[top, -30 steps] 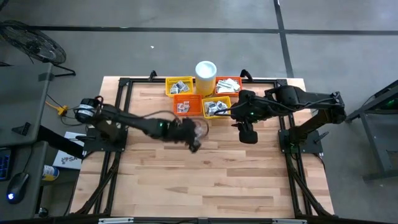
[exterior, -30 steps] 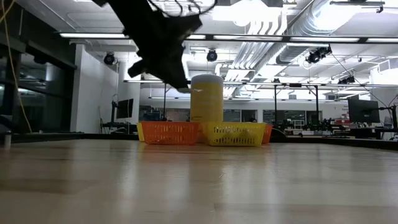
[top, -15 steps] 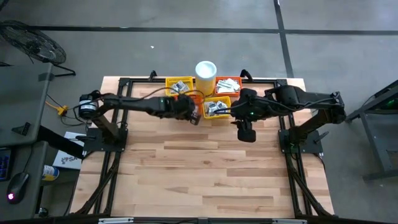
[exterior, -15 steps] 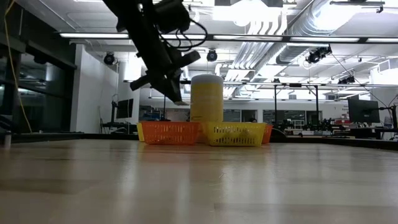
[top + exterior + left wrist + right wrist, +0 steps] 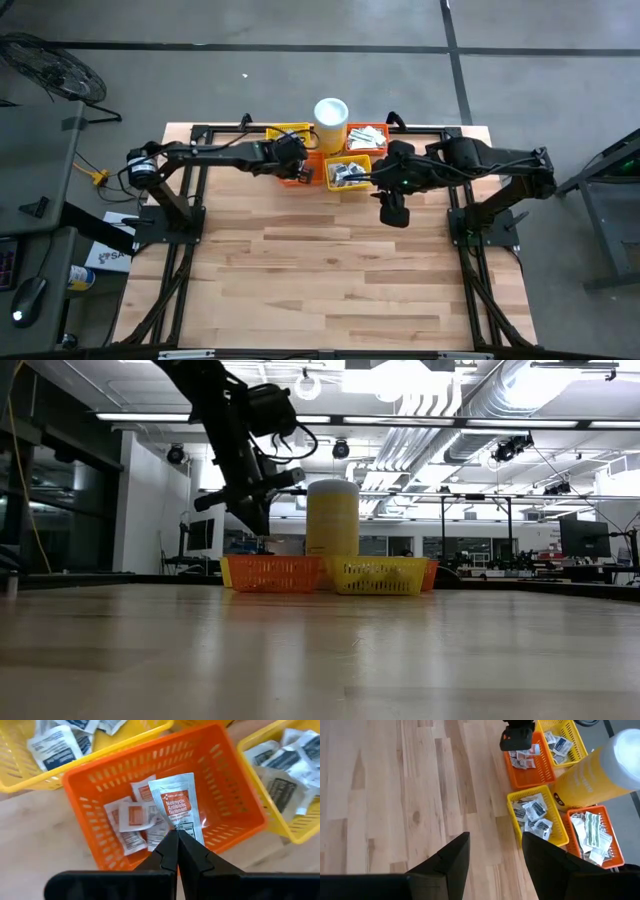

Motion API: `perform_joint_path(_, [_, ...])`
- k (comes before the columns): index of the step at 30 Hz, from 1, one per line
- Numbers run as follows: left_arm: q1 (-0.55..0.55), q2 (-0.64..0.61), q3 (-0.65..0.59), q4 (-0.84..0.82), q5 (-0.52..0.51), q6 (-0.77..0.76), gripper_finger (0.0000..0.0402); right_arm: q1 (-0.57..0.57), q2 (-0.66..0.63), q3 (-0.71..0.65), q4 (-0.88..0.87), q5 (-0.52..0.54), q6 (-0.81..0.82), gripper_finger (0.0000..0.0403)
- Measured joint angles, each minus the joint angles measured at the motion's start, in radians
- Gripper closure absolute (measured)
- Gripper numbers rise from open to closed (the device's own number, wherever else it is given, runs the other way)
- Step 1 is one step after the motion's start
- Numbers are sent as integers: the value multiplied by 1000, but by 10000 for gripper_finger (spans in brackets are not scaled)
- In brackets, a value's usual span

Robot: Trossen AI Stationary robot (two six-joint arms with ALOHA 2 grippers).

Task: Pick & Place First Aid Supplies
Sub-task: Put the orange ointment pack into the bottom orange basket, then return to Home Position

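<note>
My left gripper (image 5: 177,851) is shut on a white sachet (image 5: 174,802) with orange print, above the near orange mesh basket (image 5: 227,795). Several similar sachets (image 5: 131,820) lie on that basket's floor. In the high view my left gripper (image 5: 301,171) covers most of this basket. In the low view it (image 5: 256,520) hangs above the orange basket (image 5: 272,573). My right gripper (image 5: 392,213) hovers open over bare wood, right of the near yellow basket (image 5: 348,172); nothing is between its fingers (image 5: 451,862). My left gripper pinches the sachet's near short end (image 5: 183,829) between its two fingertips. The fingers slant down from the table's left and lie along the sachet's length. The sachet sticks out past the fingertips, print up, held above the basket's sachets.
Four baskets stand together at the far edge: a yellow one (image 5: 287,133) at the far left and an orange one (image 5: 367,136) at the far right, both holding packets. A tall cup (image 5: 331,117) stands between them. The wooden tabletop (image 5: 330,280) lies toward the near edge.
My left gripper, shut on the sachet throughout, has swung from the middle of the table toward the far edge. It now hangs over the near orange basket, and it rolled on the way. My right gripper stayed where it was.
</note>
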State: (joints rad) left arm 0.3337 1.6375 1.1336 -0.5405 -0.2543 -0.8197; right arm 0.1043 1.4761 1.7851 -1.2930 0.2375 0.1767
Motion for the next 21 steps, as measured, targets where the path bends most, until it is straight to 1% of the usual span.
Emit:
perform_joint_path(5, [22, 1, 0, -2, 12, 3, 387, 0, 0, 0, 0, 0, 7, 229])
perform_joint_path(15, [21, 1, 0, 8, 9, 11, 333, 0, 0, 0, 0, 0, 7, 229])
perform_joint_path(21, [20, -25, 0, 20, 10, 111, 328, 10, 0, 0, -14, -27, -31, 229])
